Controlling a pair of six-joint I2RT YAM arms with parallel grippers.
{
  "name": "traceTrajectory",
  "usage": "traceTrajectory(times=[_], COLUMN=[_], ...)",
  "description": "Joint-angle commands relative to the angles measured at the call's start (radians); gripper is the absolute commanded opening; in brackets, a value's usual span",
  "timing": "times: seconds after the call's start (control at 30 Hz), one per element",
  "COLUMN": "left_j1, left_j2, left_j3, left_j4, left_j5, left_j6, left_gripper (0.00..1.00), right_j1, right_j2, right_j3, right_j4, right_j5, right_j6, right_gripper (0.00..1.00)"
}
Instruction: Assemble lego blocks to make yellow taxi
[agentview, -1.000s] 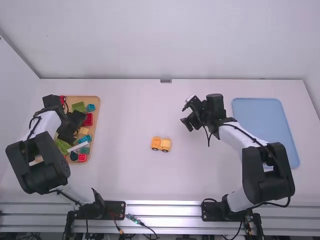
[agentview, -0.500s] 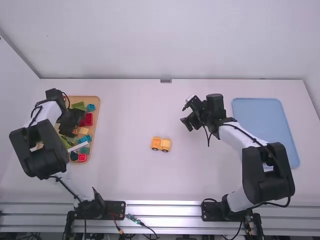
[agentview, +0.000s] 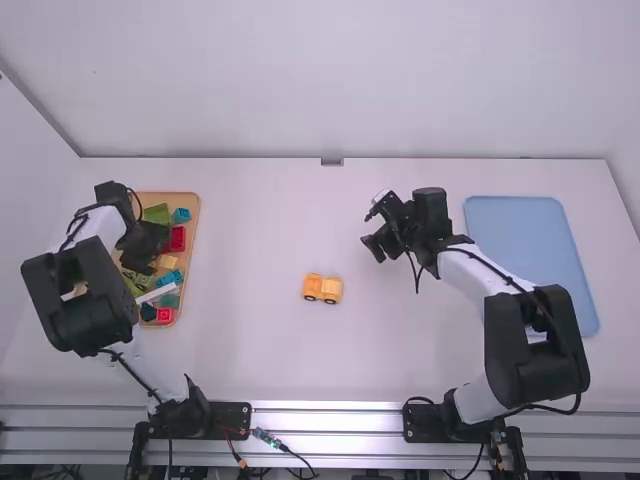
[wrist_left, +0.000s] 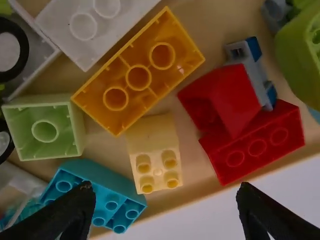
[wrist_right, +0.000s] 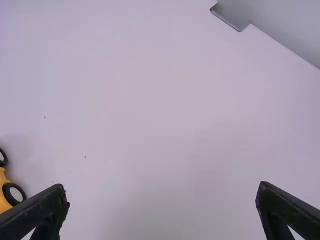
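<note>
In the high view my left gripper (agentview: 146, 262) is over the tray of blocks at the far left. In the left wrist view that gripper (wrist_left: 162, 210) stands open above the blocks, nothing held; a pale yellow block (wrist_left: 155, 155) and an orange-yellow block (wrist_left: 139, 71), hollow side up, lie beneath. A yellow wheeled assembly (agentview: 322, 289) rests mid-table. To its upper right in the high view, my right gripper (agentview: 373, 247) hangs over the table; in the right wrist view this gripper (wrist_right: 162, 205) is open and empty, with part of the yellow assembly (wrist_right: 4, 197) at the left edge.
The wooden tray (agentview: 190, 262) also holds red blocks (wrist_left: 255, 145), a teal block (wrist_left: 97, 192), a light green block (wrist_left: 46, 127) and a white block (wrist_left: 90, 25). A flat blue tray (agentview: 530, 250) lies at the right, partly under the right arm.
In the high view the left arm has shifted slightly up and to the right over the block tray. The right arm and the yellow assembly have stayed still.
</note>
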Motion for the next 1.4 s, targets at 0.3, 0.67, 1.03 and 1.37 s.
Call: traceTrajectory(times=[0.3,0.67,1.03,1.37], left_j1=[-0.033,-0.071,-0.069,-0.069], left_j2=[0.003,0.003,0.003,0.004], left_j3=[-0.085,-0.096,-0.098,-0.152], left_j4=[0.092,0.088,0.099,0.186], left_j5=[-0.036,-0.121,-0.142,-0.142], left_j6=[-0.027,-0.074,-0.053,-0.051], left_gripper=[0.72,0.64,0.63,0.63], right_j1=[0.005,0.005,0.004,0.005], right_j2=[-0.02,-0.02,-0.02,-0.02], right_j3=[0.028,0.028,0.028,0.028], right_j4=[-0.005,-0.009,-0.024,-0.026], right_j5=[-0.006,-0.005,-0.005,-0.005], right_j6=[0.005,0.005,0.004,0.001], right_gripper=[0.99,0.99,0.99,0.99])
